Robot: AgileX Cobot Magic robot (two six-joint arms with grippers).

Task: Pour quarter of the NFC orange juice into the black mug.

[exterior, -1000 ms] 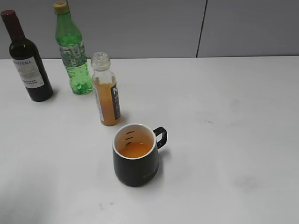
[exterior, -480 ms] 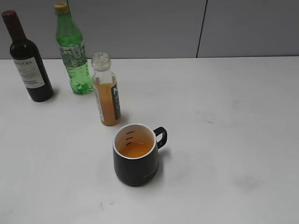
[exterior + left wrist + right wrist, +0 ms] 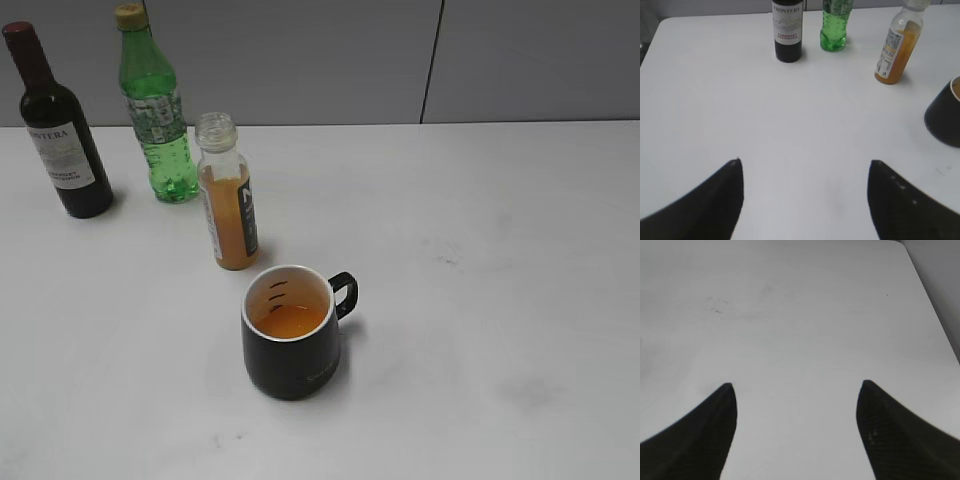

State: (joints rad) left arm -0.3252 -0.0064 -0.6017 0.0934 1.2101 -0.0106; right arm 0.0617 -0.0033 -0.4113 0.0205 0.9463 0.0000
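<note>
Though neither arm shows in the exterior view, the left pincer [image 3: 805,170] gapes empty over bare tabletop [image 3: 790,125], the upright NFC orange juice [image 3: 895,47] ahead to its right and the black mug [image 3: 944,117] nearer, at frame's edge. Only the exterior view shows juice inside that mug. The right pincer [image 3: 796,390], likewise spread and empty, sees neither.

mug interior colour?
Cream-white with small dark marks, above orange liquid; the black mug shows it best in the exterior view.
</note>
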